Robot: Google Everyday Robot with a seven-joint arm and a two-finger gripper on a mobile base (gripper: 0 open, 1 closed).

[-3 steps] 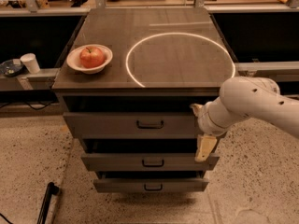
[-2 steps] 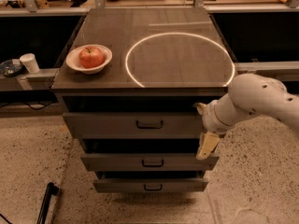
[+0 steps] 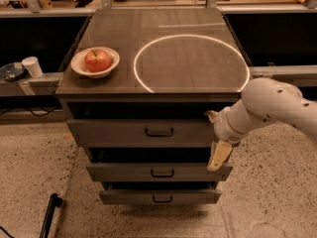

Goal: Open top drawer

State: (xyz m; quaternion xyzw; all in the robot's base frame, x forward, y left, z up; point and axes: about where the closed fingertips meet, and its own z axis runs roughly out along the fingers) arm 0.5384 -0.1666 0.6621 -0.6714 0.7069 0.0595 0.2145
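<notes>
The top drawer (image 3: 114, 132) is the uppermost grey front of the cabinet, with a small black bar handle (image 3: 159, 132) at its centre. A dark gap shows above its front. My gripper (image 3: 217, 135) is at the right end of this drawer's front, right of the handle and apart from it. It hangs down over the right end of the middle drawer (image 3: 124, 172). My white arm (image 3: 270, 105) reaches in from the right.
A bottom drawer (image 3: 158, 197) sits lowest, each lower front standing slightly further out. On the cabinet top (image 3: 163, 29) are a white bowl (image 3: 79, 66) holding a red apple (image 3: 97, 60) and a white ring mark (image 3: 190, 63). A black stick (image 3: 48, 216) lies on the floor at left.
My arm has shifted only slightly and the gripper stays at the right end of the top drawer. The drawers have not moved.
</notes>
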